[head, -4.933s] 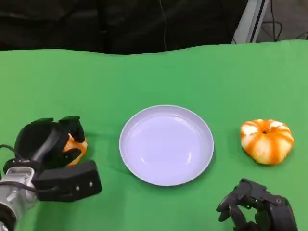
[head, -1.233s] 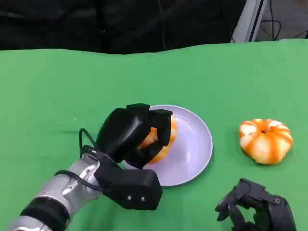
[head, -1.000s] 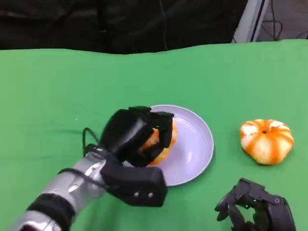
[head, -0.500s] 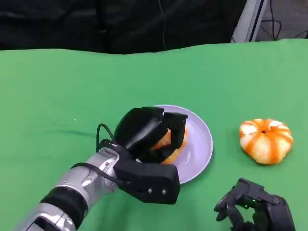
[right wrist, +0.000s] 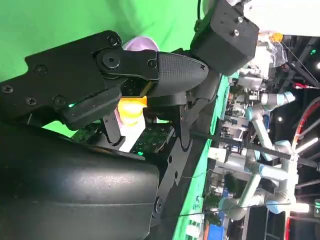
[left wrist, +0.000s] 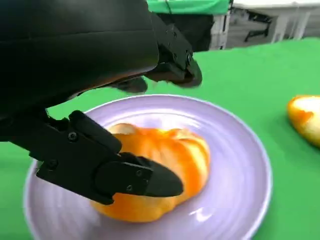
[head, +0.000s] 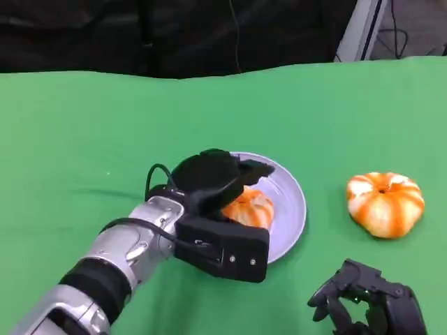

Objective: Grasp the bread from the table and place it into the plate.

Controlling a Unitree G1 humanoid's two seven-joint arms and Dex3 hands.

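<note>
Bread (left wrist: 160, 172), an orange-and-white roll, lies inside the plate (left wrist: 240, 150), resting on the plate's floor near the middle. In the left wrist view the left hand (head: 213, 185) hangs over it with its fingers spread: one finger lies low alongside the near flank of the roll, others arch above without contact that can be confirmed. Nothing is gripped; the hand reads as released.

Risks noted. The low finger sits so close to the roll that a sideways or dragging withdrawal could roll it toward the rim or tip it out. The plate is light-looking and unrestrained on the green cloth (head: 84, 118); a knock from the forearm could shift it. A straight upward lift appears the safer exit.

A second roll (head: 385, 202) lies on the cloth, well apart from the plate, on the right. The right hand (head: 367, 303) rests near the table's front edge, fingers curled in, holding nothing.
</note>
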